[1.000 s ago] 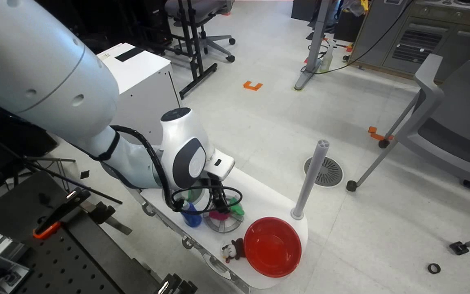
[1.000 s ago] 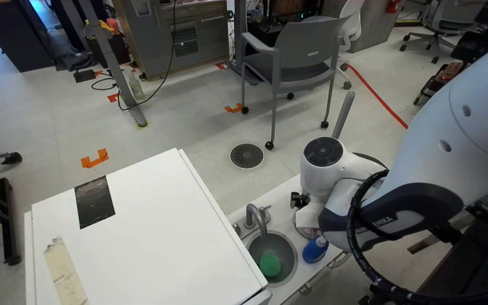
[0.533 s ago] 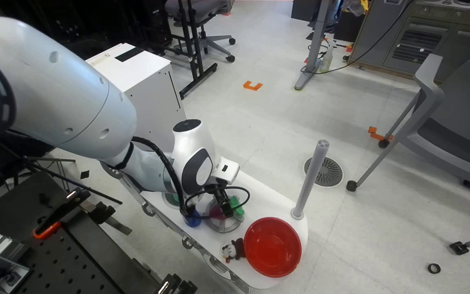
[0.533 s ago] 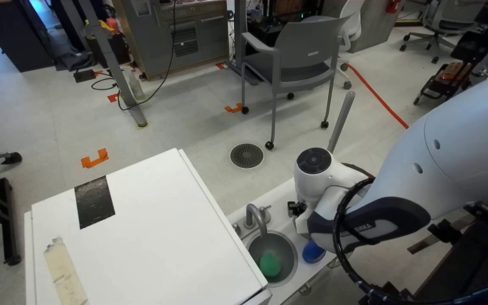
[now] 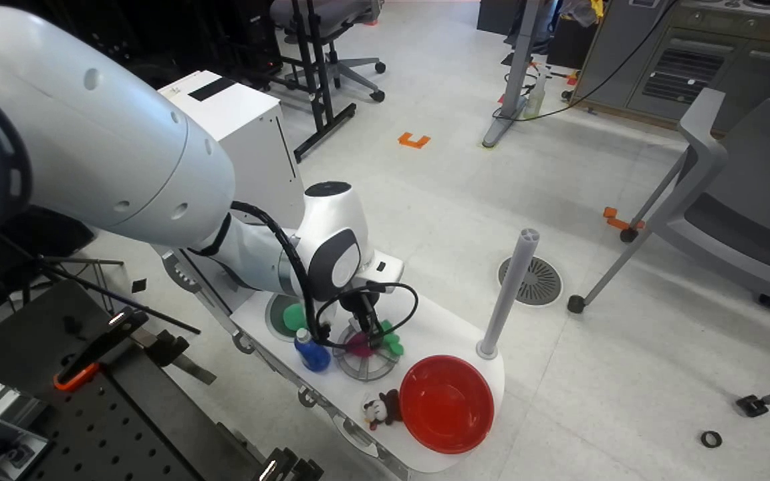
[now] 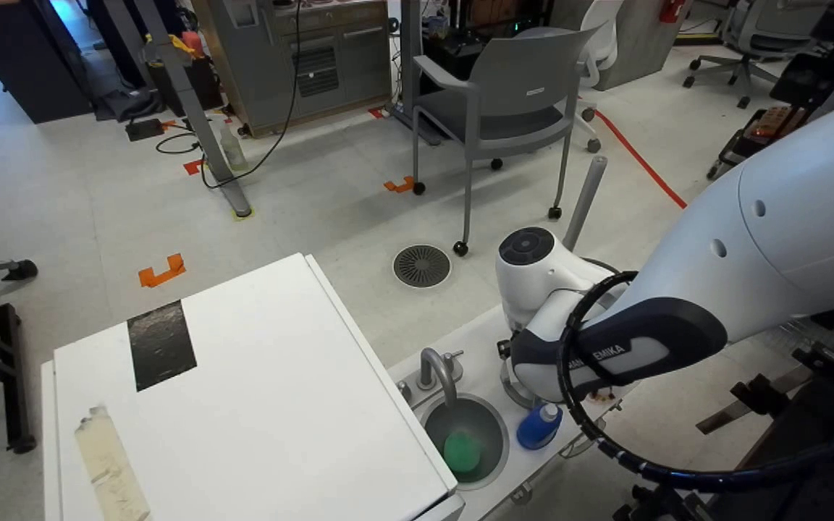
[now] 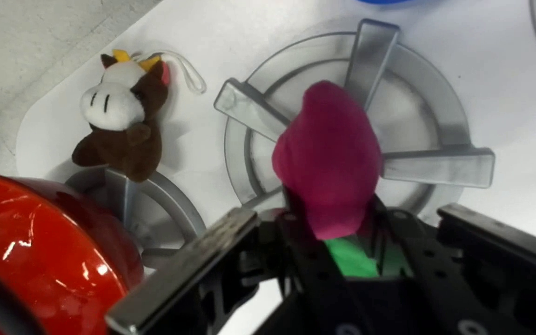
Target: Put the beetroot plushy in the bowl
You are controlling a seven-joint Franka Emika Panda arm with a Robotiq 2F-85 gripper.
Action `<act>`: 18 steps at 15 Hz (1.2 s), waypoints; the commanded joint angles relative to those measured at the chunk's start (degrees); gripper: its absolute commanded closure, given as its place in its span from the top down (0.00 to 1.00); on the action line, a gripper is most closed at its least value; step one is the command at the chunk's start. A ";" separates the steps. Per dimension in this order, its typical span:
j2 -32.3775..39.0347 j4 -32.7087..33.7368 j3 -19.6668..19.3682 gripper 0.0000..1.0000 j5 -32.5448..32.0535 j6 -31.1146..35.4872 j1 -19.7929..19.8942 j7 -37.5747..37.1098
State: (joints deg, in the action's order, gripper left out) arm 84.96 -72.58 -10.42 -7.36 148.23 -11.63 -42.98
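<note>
Beetroot plushy [image 7: 328, 149] is pinched in my claw [image 7: 333, 207] over the grey burner [image 7: 440, 167], so the grab looks done, and next I'd need to carry it across above the red bowl [image 5: 447, 404] and let go!

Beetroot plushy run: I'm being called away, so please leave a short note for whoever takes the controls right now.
Gripper: shut on the beetroot plushy, pinching it near its green leaves.
Where: the beetroot plushy is over the grey burner; I cannot tell whether they touch. The red bowl is at the rounded end of the white counter, with a cow toy right beside it.
Done: beetroot plushy grasped, not yet in the red bowl.
Left: carry it over the red bowl, lower, release; probably best to steer around the cow toy.
</note>
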 commanded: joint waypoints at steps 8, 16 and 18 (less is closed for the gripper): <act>-8.37 -12.19 -1.09 0.03 -1.82 14.79 -0.11 6.91; -19.61 -33.75 -10.27 0.03 7.31 28.86 -7.49 6.86; -18.31 -34.43 -16.44 0.03 10.88 27.44 -12.42 4.73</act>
State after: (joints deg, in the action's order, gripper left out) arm 68.03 -101.96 -19.08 -1.60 175.39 -16.63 -36.25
